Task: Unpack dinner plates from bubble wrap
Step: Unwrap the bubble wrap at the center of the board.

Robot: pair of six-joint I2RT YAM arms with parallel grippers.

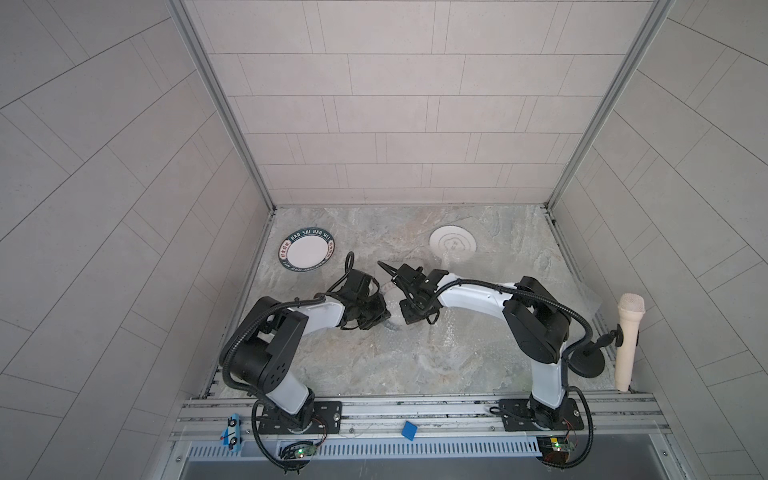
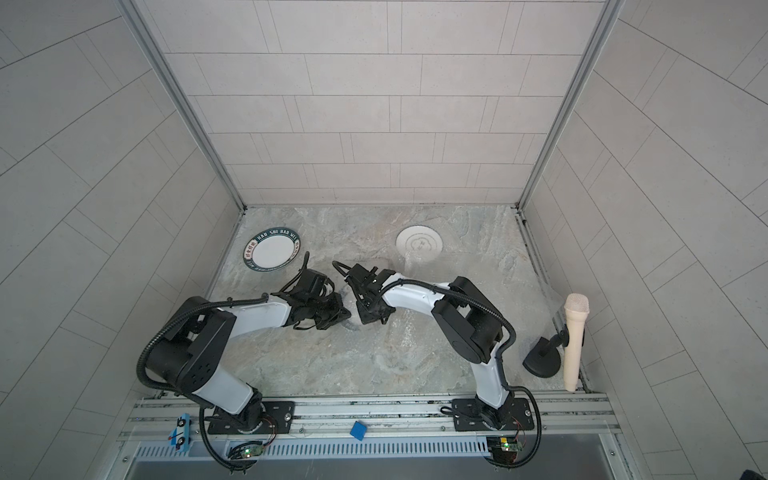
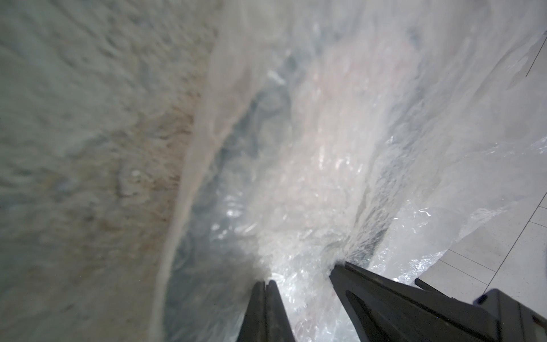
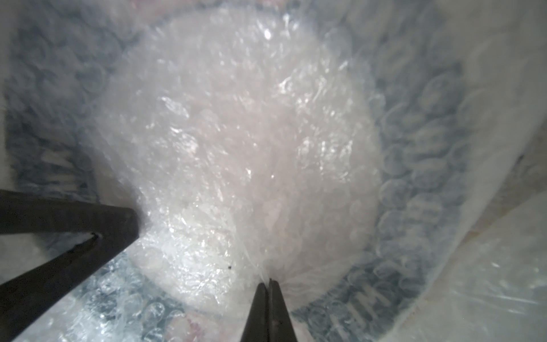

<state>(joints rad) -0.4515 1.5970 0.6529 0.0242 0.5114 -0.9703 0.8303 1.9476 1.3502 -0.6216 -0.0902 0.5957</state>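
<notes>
Wrapped plate: table centre, green rim showing through bubble wrap.
Left gripper: closed, pinching bubble wrap.
Right gripper: closed, pinching bubble wrap, near left gripper.
Bare green-rimmed plate: 10 o'clock.
Ringed plate: 1 o'clock.

Looks like thin clear plastic, dimpled, crinkled and glinting, on the bubble wrap in the right wrist view, with the smooth white face and dark lettered rim of a wrapped plate dulled beneath it. Reads as glazed, smooth ceramic on the green-rimmed plate at centre left in both top views, and as flatter, matt white on the grey-ringed plate right of centre. Shows matt, mottled grey stone on the table, dull tile-patterned panels on the walls, and brushed bare metal on the rail along the lower frame.
</notes>
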